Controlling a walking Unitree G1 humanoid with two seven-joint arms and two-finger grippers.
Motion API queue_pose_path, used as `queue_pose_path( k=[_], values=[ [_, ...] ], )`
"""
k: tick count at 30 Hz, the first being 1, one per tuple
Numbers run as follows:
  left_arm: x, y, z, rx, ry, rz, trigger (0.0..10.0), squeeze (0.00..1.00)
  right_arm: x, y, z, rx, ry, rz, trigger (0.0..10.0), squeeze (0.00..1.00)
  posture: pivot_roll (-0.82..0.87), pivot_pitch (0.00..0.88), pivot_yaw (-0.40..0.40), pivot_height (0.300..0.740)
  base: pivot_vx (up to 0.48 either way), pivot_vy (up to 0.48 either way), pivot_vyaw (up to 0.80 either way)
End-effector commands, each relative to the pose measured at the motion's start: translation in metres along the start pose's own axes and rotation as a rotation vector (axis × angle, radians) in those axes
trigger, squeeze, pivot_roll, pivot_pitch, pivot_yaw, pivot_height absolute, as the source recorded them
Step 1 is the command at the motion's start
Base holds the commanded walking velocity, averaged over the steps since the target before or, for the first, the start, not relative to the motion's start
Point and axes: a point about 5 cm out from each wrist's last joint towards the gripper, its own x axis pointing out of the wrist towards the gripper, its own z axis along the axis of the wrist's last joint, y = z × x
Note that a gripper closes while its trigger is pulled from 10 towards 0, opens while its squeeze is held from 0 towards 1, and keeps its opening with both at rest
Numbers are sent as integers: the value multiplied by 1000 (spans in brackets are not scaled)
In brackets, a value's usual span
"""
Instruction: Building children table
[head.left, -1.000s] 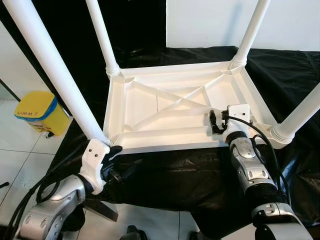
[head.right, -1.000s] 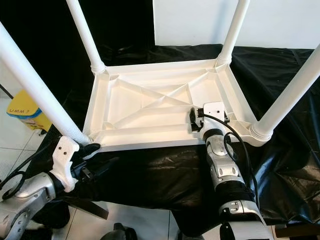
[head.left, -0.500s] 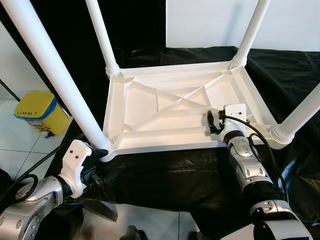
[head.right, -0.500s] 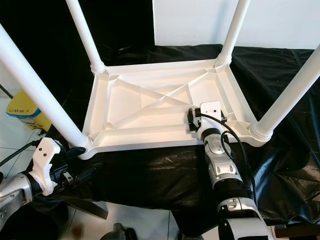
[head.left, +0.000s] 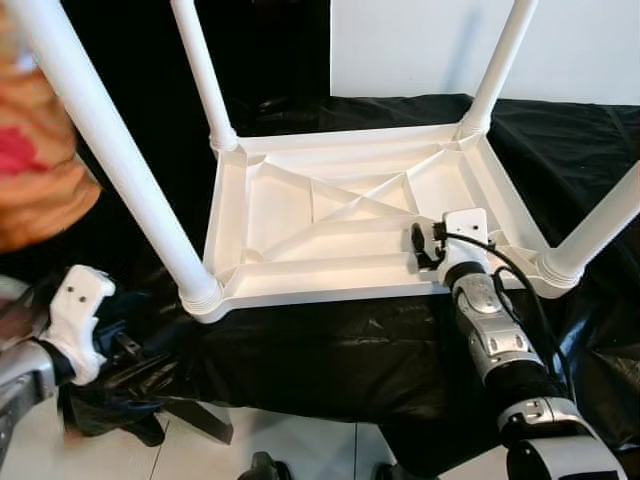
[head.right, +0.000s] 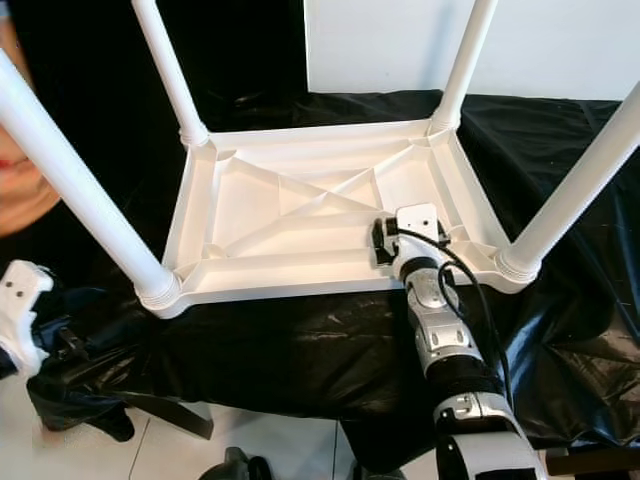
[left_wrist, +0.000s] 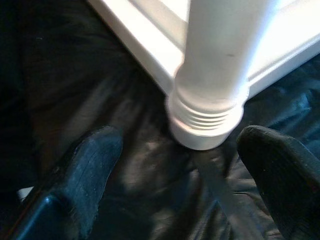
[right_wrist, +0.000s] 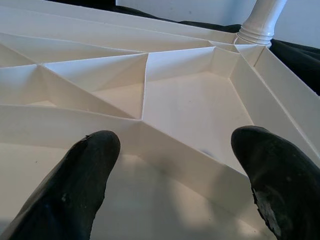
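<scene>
Left end effector (left_wrist: 180, 175) now back off the near table leg (head.left: 120, 170), fingers apart; right end effector (right_wrist: 175, 170) likewise spread.

A: L arm?
B: L arm low at the robot's left, wrist bent inward. Left gripper (left_wrist: 180, 170) had both black fingers (left_wrist: 80, 175) spread wide, nothing between them.
A: R arm?
B: R arm stretched fwd, forearm silver, cable looped along it. Right gripper (right_wrist: 170, 175) pointed ahead, fingers (right_wrist: 75, 185) parted wide, not clamping anything.
</scene>
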Motion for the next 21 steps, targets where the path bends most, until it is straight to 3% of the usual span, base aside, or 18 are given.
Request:
queue_pose_path(
  k=[1,4,7,13,21],
  values=[
    [-3,5,-1,20,15,14,10000,0,-2,2,-7,-6,34,7,10000,0,-1,120,16,740,0,0,0],
    [-3,10,-1,31,16,25,10000,0,-1,2,-8,-8,36,8,10000,0,-3,120,14,740,0,0,0],
    [-1,28,-1,59,13,99,10000,0,-1,2,-8,-14,41,10,10000,0,-12,118,13,740,0,0,0],
    [0,40,0,79,16,139,10000,0,-2,-1,-9,-19,44,5,10000,0,-21,115,14,740,0,0,0],
    [5,44,-1,93,8,136,10000,0,-2,-2,-9,-23,44,2,10000,0,-27,101,9,740,0,0,0]
  ],
)
